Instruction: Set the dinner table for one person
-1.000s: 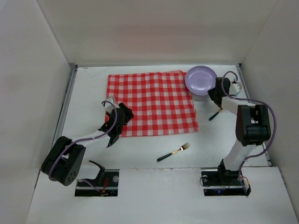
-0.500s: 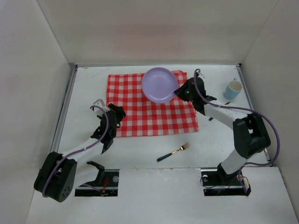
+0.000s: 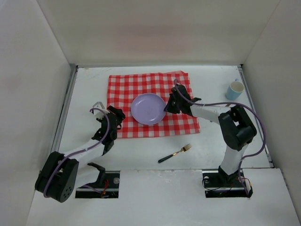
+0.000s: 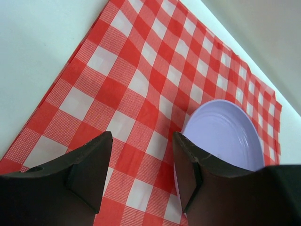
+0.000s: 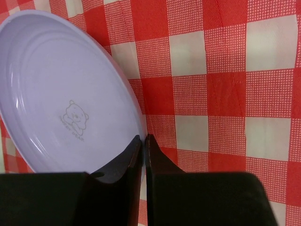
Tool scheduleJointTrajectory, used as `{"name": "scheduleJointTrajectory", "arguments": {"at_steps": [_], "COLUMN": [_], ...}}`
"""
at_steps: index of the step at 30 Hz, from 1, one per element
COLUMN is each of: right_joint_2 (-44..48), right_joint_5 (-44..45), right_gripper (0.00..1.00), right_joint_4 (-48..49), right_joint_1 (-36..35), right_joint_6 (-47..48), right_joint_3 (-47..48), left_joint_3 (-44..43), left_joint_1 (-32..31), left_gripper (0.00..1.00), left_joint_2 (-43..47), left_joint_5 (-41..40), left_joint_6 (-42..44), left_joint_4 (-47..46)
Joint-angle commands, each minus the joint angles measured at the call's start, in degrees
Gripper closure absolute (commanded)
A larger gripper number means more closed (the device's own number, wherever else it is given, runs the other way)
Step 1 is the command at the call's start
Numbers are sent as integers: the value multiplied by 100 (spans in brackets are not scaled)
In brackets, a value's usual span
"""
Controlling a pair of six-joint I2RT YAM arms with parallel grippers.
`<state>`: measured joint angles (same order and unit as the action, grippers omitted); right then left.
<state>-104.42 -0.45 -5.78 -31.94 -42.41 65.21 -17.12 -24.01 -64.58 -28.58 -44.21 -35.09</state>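
Surface: white dinner table [image 3: 141, 146] boxed in by white walls [image 3: 155, 33]; a red-and-white checked cloth [image 3: 141, 84] lies on its far middle part, and every place below is told from that cloth.
Plate then: one second ago the lilac plate [image 3: 148, 108] was off the cloth's far right corner; half a second ago it hung over the cloth's far edge.
Plate now: over the cloth's middle, a little toward its left and near sides; lower in the top view than before; whether it lies flat on the cloth I cannot tell.
Right gripper: the right gripper [image 3: 165, 107] has come along with the plate and sits at its right rim; in its own camera [image 5: 143, 141] the two fingers are pinched nearly together with the rim [image 5: 134, 117] caught between them.
Left gripper: the left gripper [image 3: 115, 117] is at the cloth's near left corner, about where it was half a second ago; its fingers [image 4: 89, 165] are spread wide with only cloth [image 4: 136, 84] between them, the plate [image 4: 221, 136] beyond.
Fork: a fork [image 3: 175, 153] lies on bare table just near of the cloth's near right corner, unmoved across the three top views.
Cup: a pale blue cup [image 3: 234, 89] stands upright well to the right of the cloth; a second ago the right arm covered it.
In the way: the right forearm crosses over the cloth's right edge and hides the table under it.
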Motion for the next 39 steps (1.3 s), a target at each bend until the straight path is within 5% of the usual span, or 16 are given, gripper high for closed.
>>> {"name": "scheduleJointTrajectory", "arguments": {"at_steps": [1, 14, 19, 23, 27, 33, 36, 39], "right_joint_2": [1, -342, 166, 1000, 1774, 2487, 2602, 2497], "right_joint_5": [79, 291, 527, 809, 1186, 2434, 3023, 3393], "right_gripper": [90, 83, 54, 41, 46, 80, 80, 58], "right_joint_4": [-89, -274, -178, -160, -46, -46, -20, 51], "right_joint_1": [-44, -53, -53, 209, 868, 2345, 3100, 3681], "right_joint_6": [198, 277, 365, 453, 488, 716, 822, 849], "right_joint_3": [440, 686, 484, 151, -87, -105, -105, -149], "left_joint_3": [-45, -63, -37, -37, -80, -142, -142, -116], "left_joint_1": [-29, -11, 6, 6, -143, -319, -319, -328], "left_gripper": [49, 48, 48, 48, 49, 56, 56, 55], "left_joint_2": [-46, -125, -73, -46, -90, -143, -178, -222], "left_joint_5": [-104, -16, -16, -16, 54, 221, 221, 256], "left_joint_6": [-62, -79, -79, -79, -10, 131, 132, 88], "left_joint_4": [-217, -217, -209, -209, -252, -288, -314, -340]}}
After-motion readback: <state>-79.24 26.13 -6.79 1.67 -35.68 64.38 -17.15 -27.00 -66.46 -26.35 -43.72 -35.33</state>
